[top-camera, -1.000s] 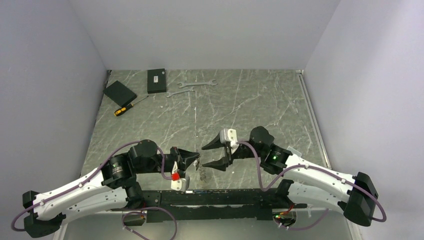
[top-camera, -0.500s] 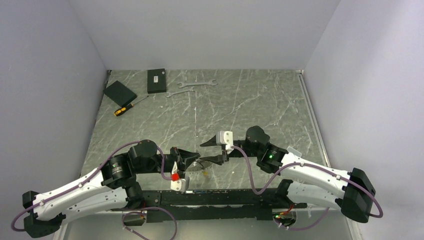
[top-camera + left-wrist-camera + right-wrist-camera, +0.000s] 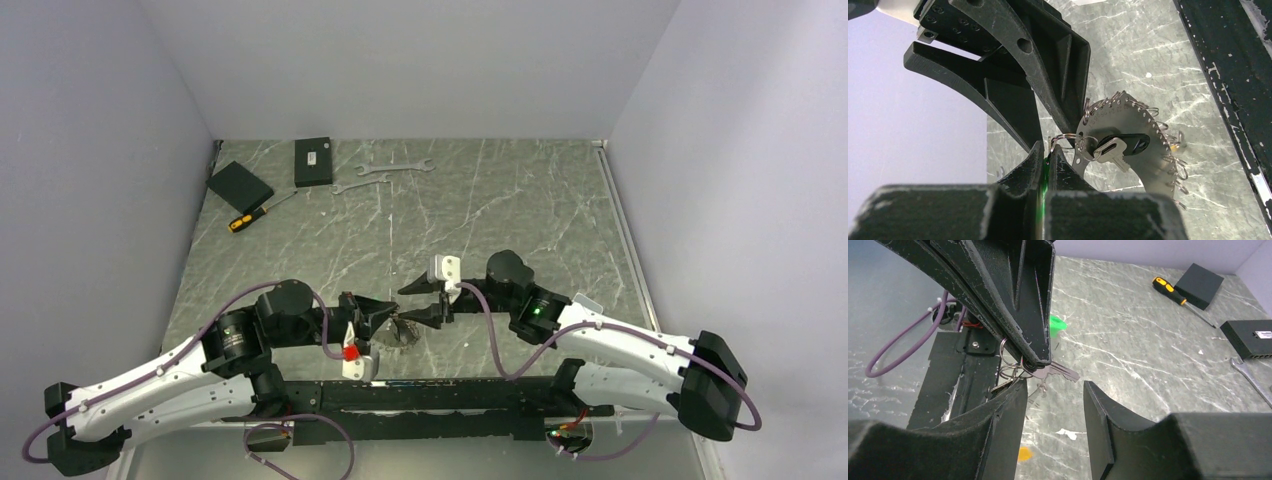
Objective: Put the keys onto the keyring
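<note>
Since a second ago my right gripper (image 3: 403, 305) has come leftward, jaws apart and empty. My left gripper (image 3: 1044, 159) stays clamped on the green tag (image 3: 1057, 323), offering the keys (image 3: 1058, 371) near the tabletop's near edge.

Random stuff at the back of the table (image 3: 520, 220)
Two wrenches (image 3: 397, 167) sit near the far edge, black box (image 3: 313, 161) just left of them, black pad (image 3: 240, 185) further left with a screwdriver (image 3: 260, 211) beside it.
</note>
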